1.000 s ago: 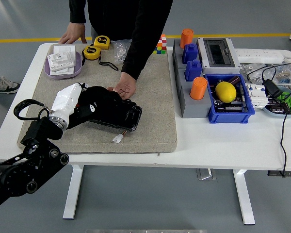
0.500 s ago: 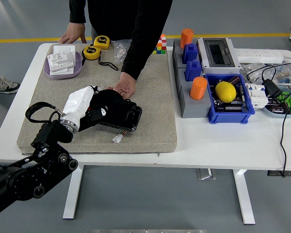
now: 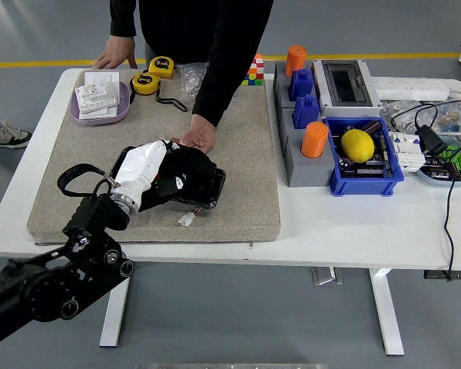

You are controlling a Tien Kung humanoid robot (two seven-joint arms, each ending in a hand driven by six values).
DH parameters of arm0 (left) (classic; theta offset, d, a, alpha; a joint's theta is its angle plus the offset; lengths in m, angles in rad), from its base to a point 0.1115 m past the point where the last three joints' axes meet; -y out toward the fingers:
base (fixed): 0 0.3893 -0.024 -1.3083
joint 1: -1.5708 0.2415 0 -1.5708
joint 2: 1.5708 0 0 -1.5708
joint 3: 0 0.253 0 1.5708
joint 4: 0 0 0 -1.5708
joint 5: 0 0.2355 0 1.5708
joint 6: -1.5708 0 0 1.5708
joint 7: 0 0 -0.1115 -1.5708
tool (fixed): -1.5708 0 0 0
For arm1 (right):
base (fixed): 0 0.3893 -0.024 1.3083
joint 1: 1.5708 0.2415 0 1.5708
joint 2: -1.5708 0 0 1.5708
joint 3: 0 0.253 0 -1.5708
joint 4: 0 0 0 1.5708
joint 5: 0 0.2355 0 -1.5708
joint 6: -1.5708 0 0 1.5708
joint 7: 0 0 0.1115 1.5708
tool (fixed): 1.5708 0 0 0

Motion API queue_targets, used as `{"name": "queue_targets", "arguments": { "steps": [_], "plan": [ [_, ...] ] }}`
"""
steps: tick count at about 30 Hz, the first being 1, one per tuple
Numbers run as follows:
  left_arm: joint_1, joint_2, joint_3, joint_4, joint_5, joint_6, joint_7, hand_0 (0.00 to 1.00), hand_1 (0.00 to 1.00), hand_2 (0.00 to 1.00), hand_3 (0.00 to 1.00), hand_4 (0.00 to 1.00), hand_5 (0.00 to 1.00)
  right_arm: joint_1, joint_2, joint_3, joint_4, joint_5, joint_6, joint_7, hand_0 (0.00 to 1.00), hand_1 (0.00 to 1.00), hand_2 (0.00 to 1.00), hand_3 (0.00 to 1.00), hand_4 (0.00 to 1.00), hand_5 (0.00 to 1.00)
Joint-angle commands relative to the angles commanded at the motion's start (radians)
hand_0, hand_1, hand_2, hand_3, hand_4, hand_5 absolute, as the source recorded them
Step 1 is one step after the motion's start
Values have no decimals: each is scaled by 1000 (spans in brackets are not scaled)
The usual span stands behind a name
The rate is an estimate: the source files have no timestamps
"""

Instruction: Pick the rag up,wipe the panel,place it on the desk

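Note:
A black panel (image 3: 210,190) lies on the beige mat (image 3: 246,154), left of the table's middle. My left hand (image 3: 177,174), black with a white forearm cover, lies on top of the panel, its fingers closed on a dark rag (image 3: 190,161). Rag and hand are both black, so the rag's outline is hard to tell. A person at the far side rests one hand (image 3: 198,138) at the panel's far edge, the other hand (image 3: 115,58) on the table's back left. My right arm does not show.
A small white connector (image 3: 187,220) lies on the mat in front of the panel. A purple tray (image 3: 121,104) and two yellow tape measures (image 3: 146,81) sit at the back left. To the right stand a grey block with orange cylinders (image 3: 315,139), a blue bin (image 3: 366,183) holding a lemon, and cables.
My left hand has slid to the right across the panel with the rag, and the arm has followed it in. The person's hand has stayed at the panel's far edge.

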Motion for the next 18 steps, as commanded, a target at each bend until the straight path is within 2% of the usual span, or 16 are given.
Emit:
{"name": "queue_targets", "arguments": {
  "steps": [18],
  "plan": [
    [-27,-23,69,-36,14,-5,29,334,228,484,457,151,2,3,-1,-14,-7,14,3,-2,740,695,703,618,998,533]
  ]
}}
